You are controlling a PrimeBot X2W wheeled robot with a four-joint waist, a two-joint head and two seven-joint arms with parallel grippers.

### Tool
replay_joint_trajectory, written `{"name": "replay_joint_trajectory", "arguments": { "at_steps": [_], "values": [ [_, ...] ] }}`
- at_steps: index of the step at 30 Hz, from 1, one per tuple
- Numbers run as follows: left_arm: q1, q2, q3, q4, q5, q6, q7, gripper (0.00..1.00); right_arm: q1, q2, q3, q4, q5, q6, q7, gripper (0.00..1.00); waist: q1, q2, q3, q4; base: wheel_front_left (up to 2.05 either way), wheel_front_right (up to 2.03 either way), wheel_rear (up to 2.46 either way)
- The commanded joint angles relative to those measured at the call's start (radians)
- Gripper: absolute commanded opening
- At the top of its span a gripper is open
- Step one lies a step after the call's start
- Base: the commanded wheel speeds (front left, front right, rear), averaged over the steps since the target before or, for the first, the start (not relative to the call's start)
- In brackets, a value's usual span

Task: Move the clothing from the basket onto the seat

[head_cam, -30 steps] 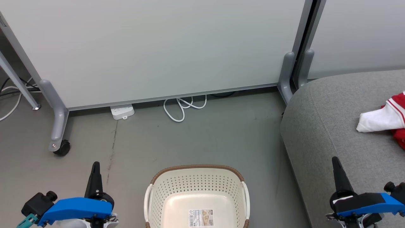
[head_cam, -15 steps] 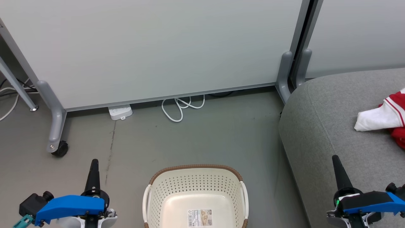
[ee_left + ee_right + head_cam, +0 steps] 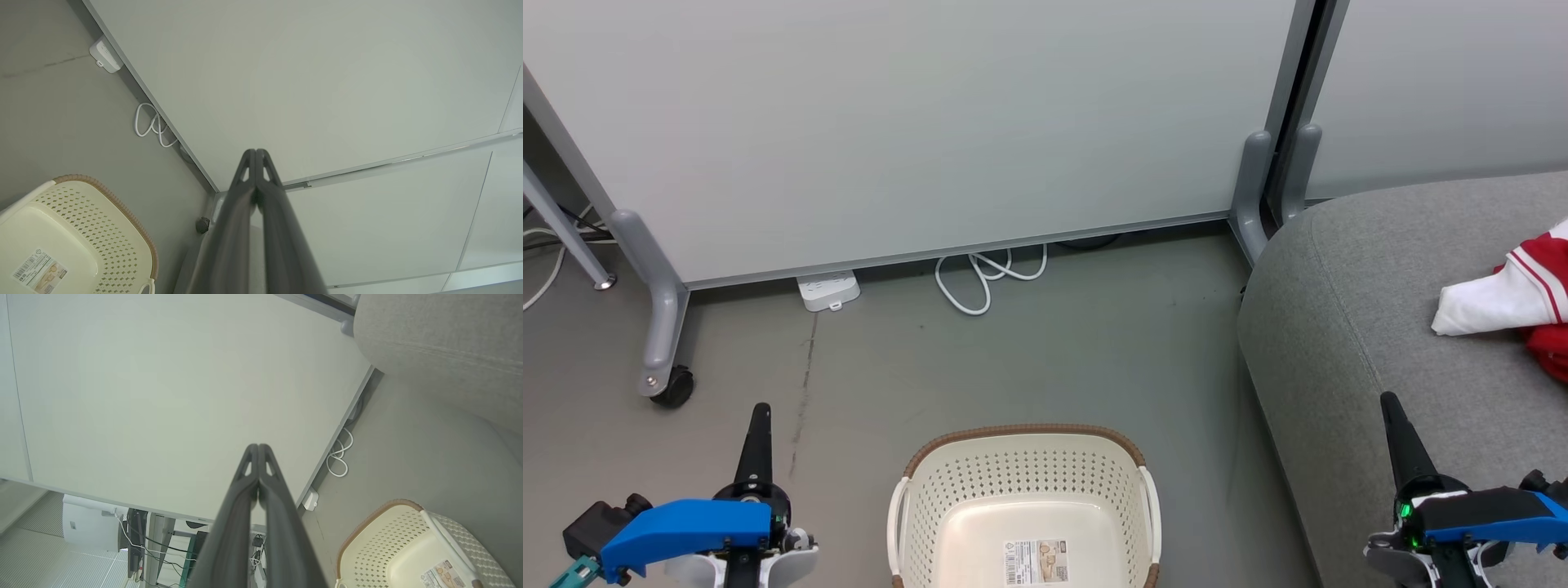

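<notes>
I see the basket (image 3: pixel 1021 429) on the floor (image 3: pixel 1013 351) right in front of me. As far as I can see, it holds just its paper label (image 3: pixel 1037 562). The clothing (image 3: pixel 1490 298), red and white, lies on the seat (image 3: pixel 1339 327) off to my right, well apart from the basket. My left gripper (image 3: pixel 759 415) hangs beside the basket, fingers pressed together on nothing. My right gripper (image 3: pixel 1390 405) hangs over the seat's front, fingers together too. I think the job is done, or nearly. Next I would look for more clothes and rest both arms.
</notes>
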Motion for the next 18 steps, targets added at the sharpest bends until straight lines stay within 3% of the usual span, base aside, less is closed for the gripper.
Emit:
{"name": "replay_joint_trajectory", "arguments": {
  "at_steps": [1,18],
  "values": [
    [-0.02,0.001,0.004,-0.011,-0.023,-0.006,0.008,0.0,-0.017,-0.006,-0.002,-0.011,0.025,0.0,0.006,0.0,0.0,0.0,0.0,-0.001,0.0,0.0,0.0],
    [-0.027,0.0,0.022,-0.019,-0.162,-0.009,0.044,0.0,-0.021,-0.007,-0.007,-0.018,0.175,0.0,0.043,0.0,0.0,0.0,0.001,-0.011,0.0,0.0,0.0]
  ]
}}
